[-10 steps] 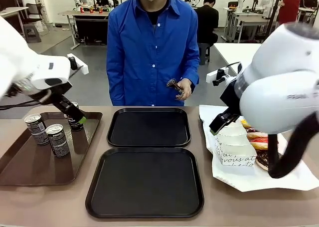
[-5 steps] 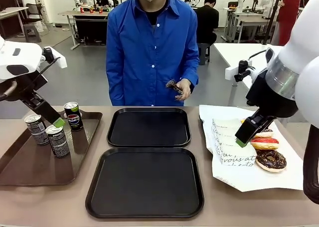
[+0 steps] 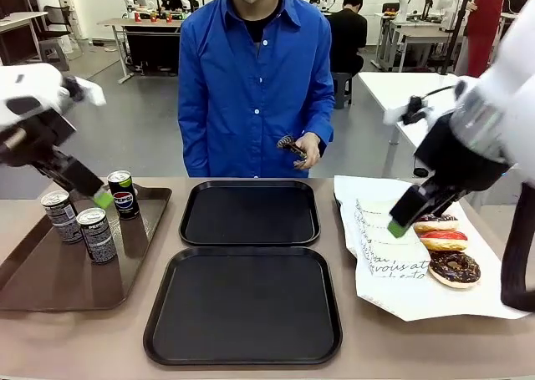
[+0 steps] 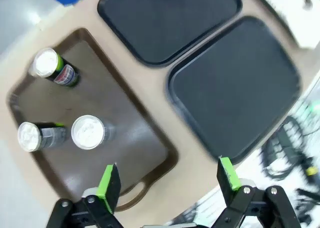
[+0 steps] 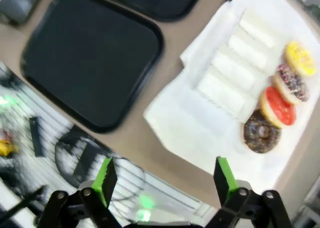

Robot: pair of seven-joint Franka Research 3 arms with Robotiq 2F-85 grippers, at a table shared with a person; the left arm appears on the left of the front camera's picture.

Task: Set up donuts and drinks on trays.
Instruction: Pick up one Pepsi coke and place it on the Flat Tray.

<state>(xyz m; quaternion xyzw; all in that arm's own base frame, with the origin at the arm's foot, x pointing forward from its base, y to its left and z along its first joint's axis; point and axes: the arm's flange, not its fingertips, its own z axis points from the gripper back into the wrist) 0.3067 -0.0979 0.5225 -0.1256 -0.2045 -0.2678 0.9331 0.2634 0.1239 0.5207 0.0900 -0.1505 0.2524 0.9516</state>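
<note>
Three drink cans (image 3: 98, 235) stand on a brown tray (image 3: 50, 288) at the left. My left gripper (image 3: 99, 196) hangs open above them, beside the Pepsi can (image 3: 123, 194); its wrist view looks down on the cans (image 4: 89, 133) at the upper left. Two black trays (image 3: 249, 213) (image 3: 242, 305) lie bare in the middle. Donuts (image 3: 454, 268) sit on white paper at the right. My right gripper (image 3: 399, 224) hovers open over the paper; its wrist view shows the red donut (image 5: 277, 106), the chocolate donut (image 5: 261, 133) and white sleeves (image 5: 235, 72).
A person in a blue shirt stands at the far side, one hand (image 3: 305, 149) holding a small dark object above the far tray. The white paper (image 3: 393, 288) reaches the table's right front. The brown tray's handle end (image 4: 132, 200) points toward the table edge.
My left arm has lifted and drawn back left, off the Pepsi can. My right arm has pulled up and to the right, uncovering the donuts and sleeves.
</note>
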